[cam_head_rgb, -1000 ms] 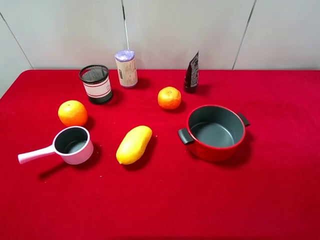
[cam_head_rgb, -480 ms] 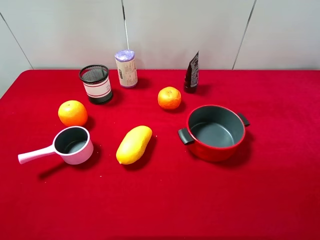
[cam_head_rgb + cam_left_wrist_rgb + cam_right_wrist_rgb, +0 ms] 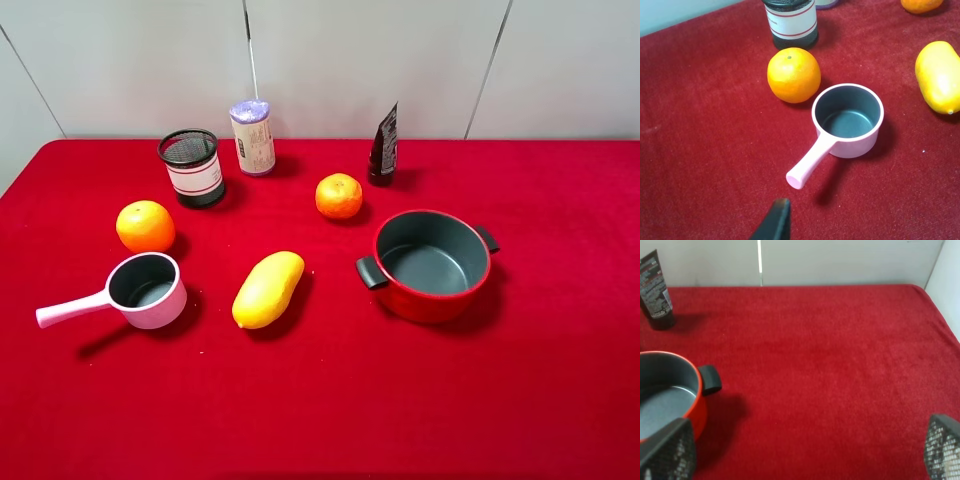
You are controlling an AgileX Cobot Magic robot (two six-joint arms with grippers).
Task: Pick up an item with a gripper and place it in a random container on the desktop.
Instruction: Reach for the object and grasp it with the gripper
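Overhead, the exterior high view catches neither arm, so nothing there tells how the jaws stand. The red pot [image 3: 432, 265] sits on the red cloth [image 3: 560, 380]; the squeeze tube [image 3: 383, 146] stands upright behind it, near the wall and apart from it, its print too small to read. The mesh cup [image 3: 192, 167] stands well off to the pot's left and farther back, a white bottle [image 3: 253, 137] just beside it. One orange [image 3: 339, 196] lies to the left of both tube and pot; a mango [image 3: 268, 289], a pink saucepan [image 3: 146, 290] and a second orange [image 3: 145, 226] lie farther left of the pot. From the left wrist, the left gripper [image 3: 774, 224] shows only one dark finger tip, so I cannot tell whether its jaws are parted; the cup [image 3: 791, 22] and mango [image 3: 938, 75] are cut off by the frame, and the pot is out of sight. From the right wrist, the right gripper [image 3: 805, 450] has its two mesh-patterned pads [image 3: 667, 450] spread wide, grasping nothing; the pot [image 3: 670, 390] is half cut off, and the tube [image 3: 656, 290] stands beyond it, clipped at the frame's corner.
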